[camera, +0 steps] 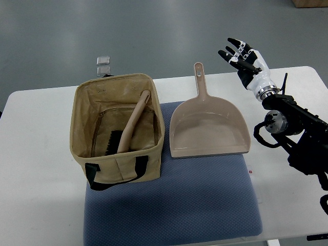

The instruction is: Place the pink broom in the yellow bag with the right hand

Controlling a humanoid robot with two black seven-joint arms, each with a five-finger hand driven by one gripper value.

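The pink broom lies inside the yellow bag, its handle leaning up against the bag's far right rim and its dark bristles down at the bottom. The bag stands open at the left end of a blue cushion. My right hand is raised beyond the table's far edge, well to the right of the bag. Its fingers are spread and hold nothing. The left arm is out of sight.
A pink dustpan lies on the cushion right of the bag, its handle pointing away. Two small clear packets lie on the floor behind the white table. My right arm's dark linkage hangs over the table's right side.
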